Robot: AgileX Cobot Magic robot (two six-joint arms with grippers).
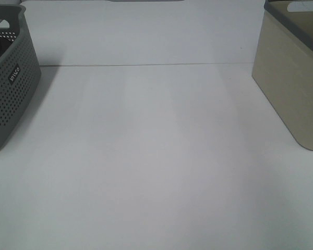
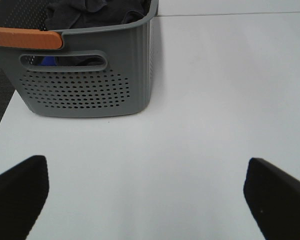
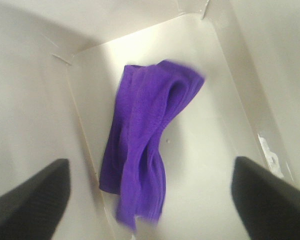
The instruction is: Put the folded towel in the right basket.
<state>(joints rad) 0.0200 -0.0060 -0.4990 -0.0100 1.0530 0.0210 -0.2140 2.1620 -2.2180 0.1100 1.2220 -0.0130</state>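
A purple towel (image 3: 147, 140) lies loosely crumpled on the floor of the beige right basket (image 3: 215, 150), seen from above in the right wrist view. My right gripper (image 3: 150, 200) is open and empty above it, with its dark fingers (image 3: 30, 200) wide apart. The same beige basket (image 1: 292, 78) with a grey rim stands at the right edge of the exterior high view, where neither arm shows. My left gripper (image 2: 150, 200) is open and empty above the white table (image 2: 200, 100), facing the grey basket (image 2: 85, 80).
The grey perforated basket (image 1: 10, 78) stands at the left edge of the table (image 1: 156, 156) and holds dark cloths (image 2: 95, 12). It has an orange-brown handle (image 2: 25, 37). A seam (image 1: 146, 64) runs across the table's far part.
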